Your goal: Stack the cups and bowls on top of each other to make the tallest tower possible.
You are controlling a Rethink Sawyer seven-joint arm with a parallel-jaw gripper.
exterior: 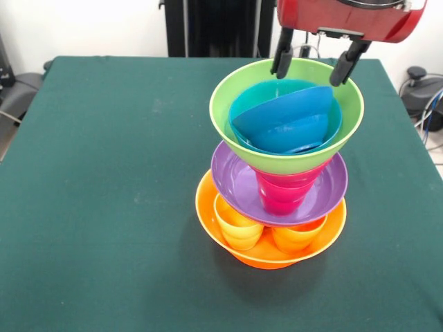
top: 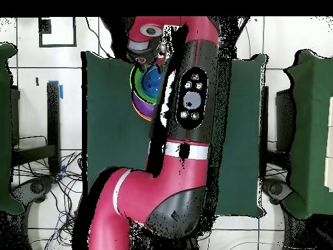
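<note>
Presently, the tower (exterior: 277, 173) stands right of centre on the green-covered counter (exterior: 104, 207), upright with a slight lean in its upper tiers. Its base is the large orange bowl (exterior: 208, 214), resting on the cloth. Inside that bowl, at roughly seven o'clock, sits a yellow cup (exterior: 239, 227); at about five o'clock sits an orange cup (exterior: 296, 237), the two just beside each other. Resting on them is the purple bowl (exterior: 235, 183), wide and shallow, its rim overhanging both cups. A red cup (exterior: 284, 190), ribbed, stands mouth-up in the purple bowl's middle. On it sits the lime green bowl (exterior: 228, 114), deep and flared, the widest tier above the base. Nested within are the light blue bowl (exterior: 249, 100) and, tipped against its inside, the dark blue bowl (exterior: 291, 117), canted toward four o'clock.

Above the lime bowl's far rim, at twelve to one o'clock, hangs the gripper (exterior: 315, 66); the jaws stand apart, released, grasping nothing, their tips just over the rim.

In the overhead view the arm (top: 188, 111) covers part of the tower (top: 146, 88).
</note>
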